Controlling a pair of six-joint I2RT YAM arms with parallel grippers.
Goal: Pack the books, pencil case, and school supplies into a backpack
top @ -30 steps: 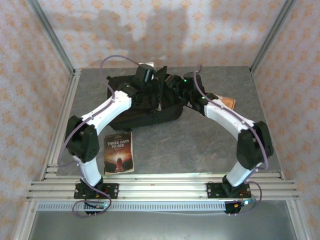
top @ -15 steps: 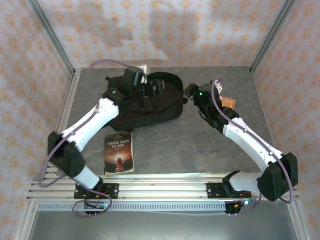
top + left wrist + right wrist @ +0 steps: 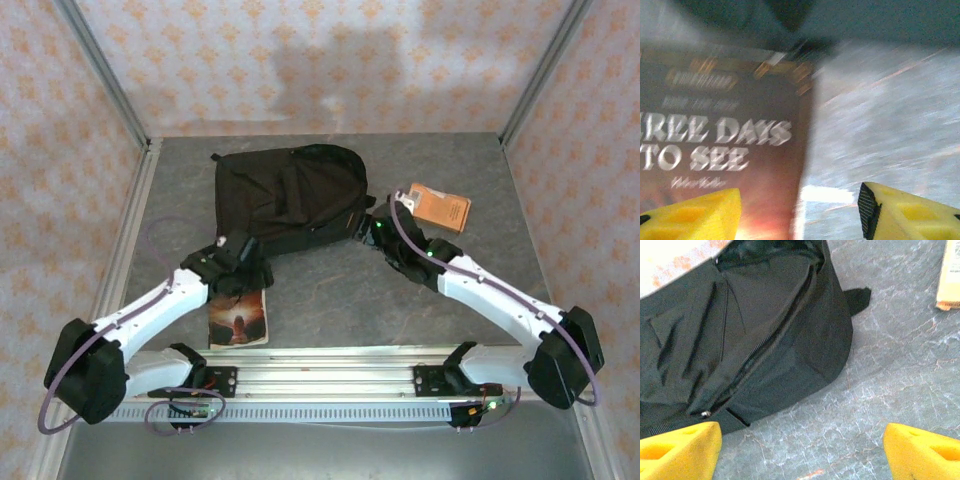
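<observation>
Near the table's (image 3: 340,290) front-left edge, the "Three Days to See" paperback (image 3: 725,145) is lying flat, cover up, in front of the black backpack (image 3: 290,195). It is looking light, thin and bendy; pinching across its right long edge seems wisest. The left gripper (image 3: 800,205) is hovering over that edge, jaws parted, holding nothing. The right gripper (image 3: 800,450) is gaping wide, empty, beside the backpack.
</observation>
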